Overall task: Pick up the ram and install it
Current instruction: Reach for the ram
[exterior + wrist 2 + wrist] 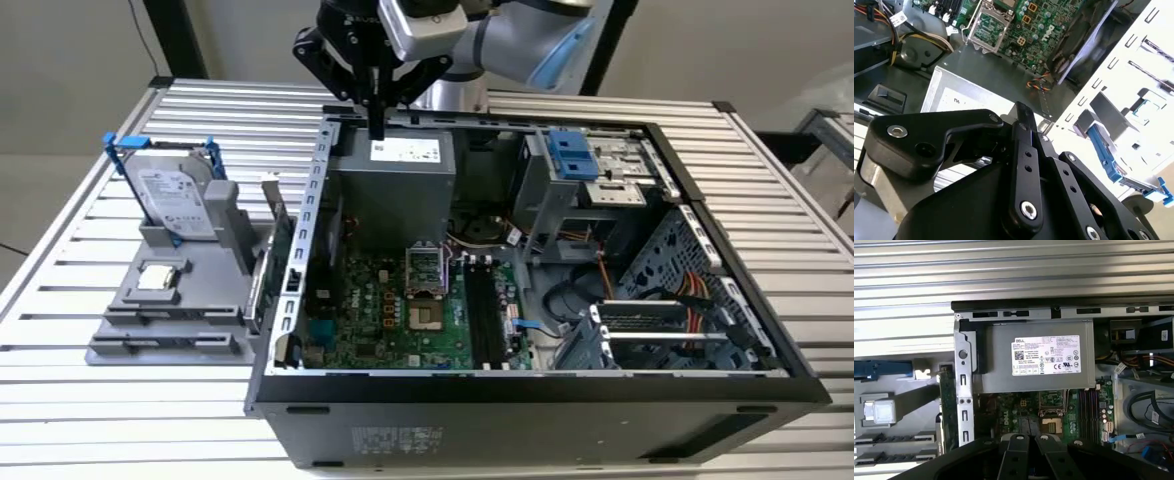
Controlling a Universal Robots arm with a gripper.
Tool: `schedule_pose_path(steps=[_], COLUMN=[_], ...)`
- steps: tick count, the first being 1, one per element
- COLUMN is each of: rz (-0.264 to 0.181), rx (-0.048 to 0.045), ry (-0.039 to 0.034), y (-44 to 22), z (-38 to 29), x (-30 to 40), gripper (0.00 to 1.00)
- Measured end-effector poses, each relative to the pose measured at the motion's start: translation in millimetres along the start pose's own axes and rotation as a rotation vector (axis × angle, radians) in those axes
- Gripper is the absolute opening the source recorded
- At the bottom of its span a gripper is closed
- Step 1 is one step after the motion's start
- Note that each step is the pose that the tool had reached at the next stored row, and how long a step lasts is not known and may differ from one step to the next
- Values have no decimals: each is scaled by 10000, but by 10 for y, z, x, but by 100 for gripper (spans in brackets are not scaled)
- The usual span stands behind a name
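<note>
The ram (272,207) is a thin dark stick standing on edge in a long low slot at the front of the grey holder (147,320), just outside the open computer case's wall; it shows as a dark strip (945,402) at the lower left of the first wrist view. My gripper (379,128) hangs above the back edge of the case, over the labelled grey power supply (396,180), with its black fingers shut together and nothing between them. It is well apart from the ram. The motherboard's black memory slots (482,312) lie deep in the case, beside the processor socket (422,268).
On the holder also stand a silver hard drive in a blue frame (174,192) and a small square silver chip (158,278). The case (534,385) has tall walls, a drive cage with a blue latch (571,155) and loose cables (667,300). The slatted table (120,420) surrounds it.
</note>
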State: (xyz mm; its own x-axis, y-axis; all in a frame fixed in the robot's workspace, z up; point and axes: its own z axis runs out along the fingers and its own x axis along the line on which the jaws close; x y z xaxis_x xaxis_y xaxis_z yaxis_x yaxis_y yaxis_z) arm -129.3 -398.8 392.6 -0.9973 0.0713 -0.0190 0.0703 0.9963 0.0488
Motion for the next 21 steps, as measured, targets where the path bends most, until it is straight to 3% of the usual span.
schedule_pose_path(steps=[21], rz=[-1], rx=[0], ry=[0], y=[-8], z=[-2], x=[108], gripper=[0])
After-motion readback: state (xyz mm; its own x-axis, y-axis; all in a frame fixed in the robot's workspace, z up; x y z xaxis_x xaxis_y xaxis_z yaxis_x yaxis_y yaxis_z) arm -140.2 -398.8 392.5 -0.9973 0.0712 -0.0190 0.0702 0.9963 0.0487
